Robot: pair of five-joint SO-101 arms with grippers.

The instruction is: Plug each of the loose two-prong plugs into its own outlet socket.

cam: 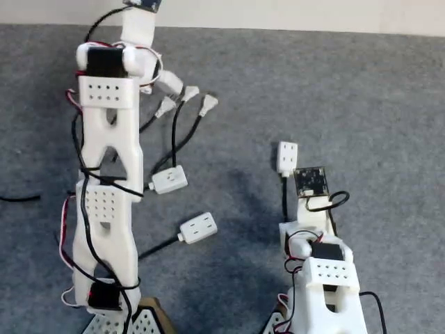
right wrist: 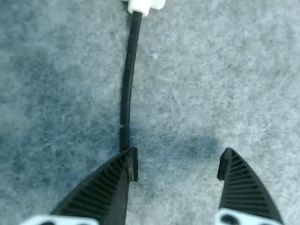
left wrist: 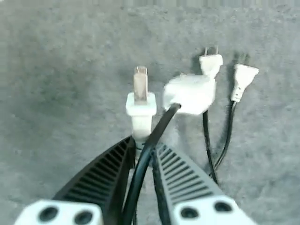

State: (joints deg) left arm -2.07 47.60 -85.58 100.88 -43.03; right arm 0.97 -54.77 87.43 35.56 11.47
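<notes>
- The left gripper (left wrist: 143, 147) is clamped on the white body of a plug (left wrist: 140, 104). The two prongs point straight out along the line of the jaws, away from the wrist.
- A black cord (left wrist: 154, 136) passes through the gap between the jaws, across the plug's body.
- Two loose plugs (left wrist: 210, 63) (left wrist: 243, 77) lie side by side on the carpet just beyond, prongs pointing the same way.
- In the high view, the nearest socket block (cam: 169, 179) lies at 6 o'clock from the left gripper, with a second block (cam: 198, 227) farther along the same way. The left arm is the nearer one to both.
- By my reading, the held plug has to swing round toward 6 o'clock and line its prongs up with the slots.
- A third block (cam: 286, 156) sits at 12 o'clock from the right arm, well apart from the held plug.
- The right gripper (right wrist: 178, 164) has its jaws wide apart and holds nothing. That block's cord (right wrist: 127, 84) runs up to one fingertip (right wrist: 129, 164); I cannot tell whether they touch.
</notes>
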